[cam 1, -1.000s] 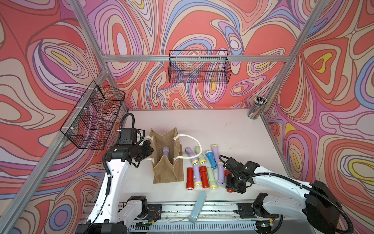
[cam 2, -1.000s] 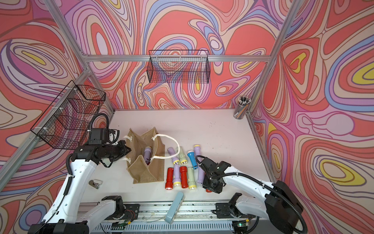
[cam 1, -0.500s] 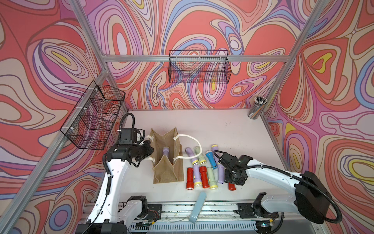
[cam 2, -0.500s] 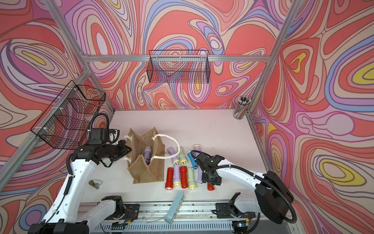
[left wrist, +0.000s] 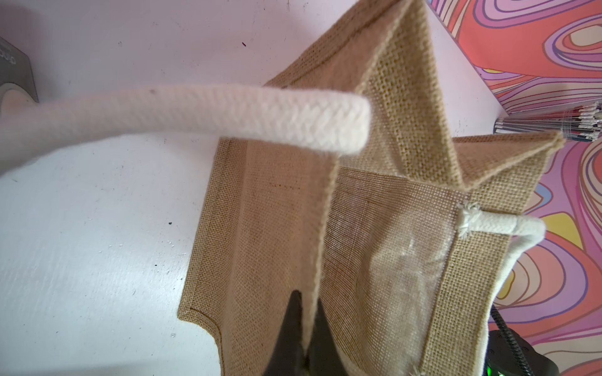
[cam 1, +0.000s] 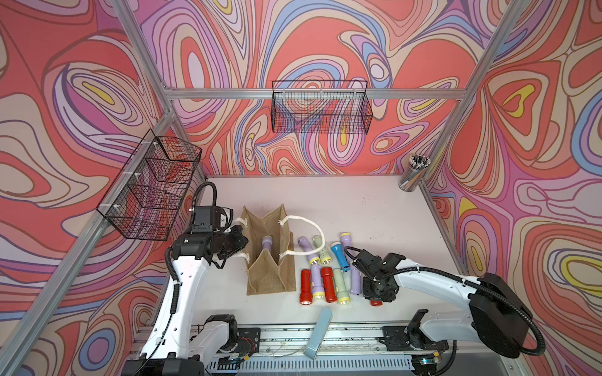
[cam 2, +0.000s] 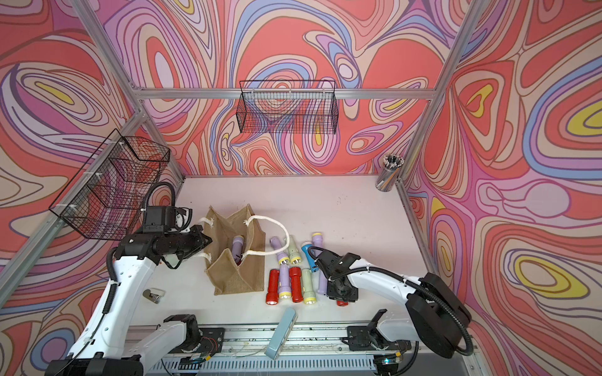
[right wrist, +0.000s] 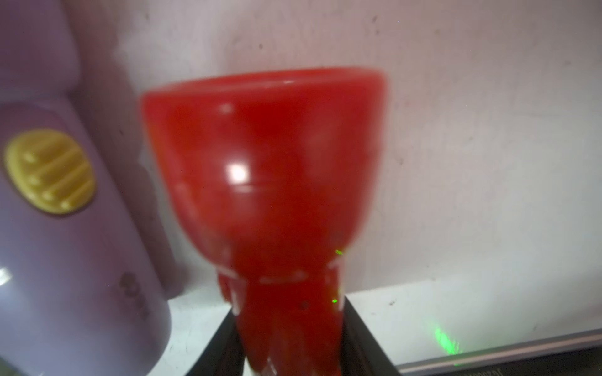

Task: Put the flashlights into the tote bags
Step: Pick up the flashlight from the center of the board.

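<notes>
The tan tote bag [cam 1: 268, 276] [cam 2: 234, 276] stands open at the left. My left gripper [left wrist: 308, 302] [cam 1: 242, 242] is shut on its burlap rim beside a white rope handle [left wrist: 228, 117]. A lilac flashlight [cam 1: 267, 242] stands inside the bag. Several flashlights lie in a cluster to the bag's right, among them a red one [cam 1: 305, 286], a pale green one [cam 1: 340, 286] and a blue one [cam 1: 338, 255]. At the cluster's right end my right gripper [right wrist: 290, 325] [cam 1: 378, 293] is shut on a red flashlight [right wrist: 267, 169] [cam 1: 375, 302], next to a lilac flashlight [right wrist: 65, 228].
A flat grey-blue bar [cam 1: 318, 332] lies over the table's front edge. Black wire baskets hang on the back wall [cam 1: 321, 107] and the left wall [cam 1: 150, 185]. A shiny cup of pens [cam 1: 413, 172] stands in the back right corner. A small metal object [cam 2: 153, 295] lies at the front left.
My right gripper has narrowed its jaws onto the red flashlight at the right end of the cluster. The left arm and the bag have not moved.
</notes>
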Robot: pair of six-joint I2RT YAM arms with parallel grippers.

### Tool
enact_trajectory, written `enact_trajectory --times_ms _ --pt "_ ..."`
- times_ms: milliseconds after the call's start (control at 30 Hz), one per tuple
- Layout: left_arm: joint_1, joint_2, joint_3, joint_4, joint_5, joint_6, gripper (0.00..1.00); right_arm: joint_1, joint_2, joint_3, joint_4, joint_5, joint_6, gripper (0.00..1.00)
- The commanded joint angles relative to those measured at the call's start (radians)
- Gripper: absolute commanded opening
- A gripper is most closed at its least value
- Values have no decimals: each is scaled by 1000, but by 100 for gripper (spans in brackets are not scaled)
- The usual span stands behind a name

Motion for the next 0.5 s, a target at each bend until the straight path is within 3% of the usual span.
enact_trajectory --times_ms 0,233,467 --pt "7 -31 -16 1 -2 -18 4 5 25 -3 38 11 -13 36" --pt "7 -54 -11 -23 -27 -12 4 5 20 12 9 8 -5 17" --pt "7 -22 -3 -9 21 -2 4 5 -50 172 -139 140 -10 14"
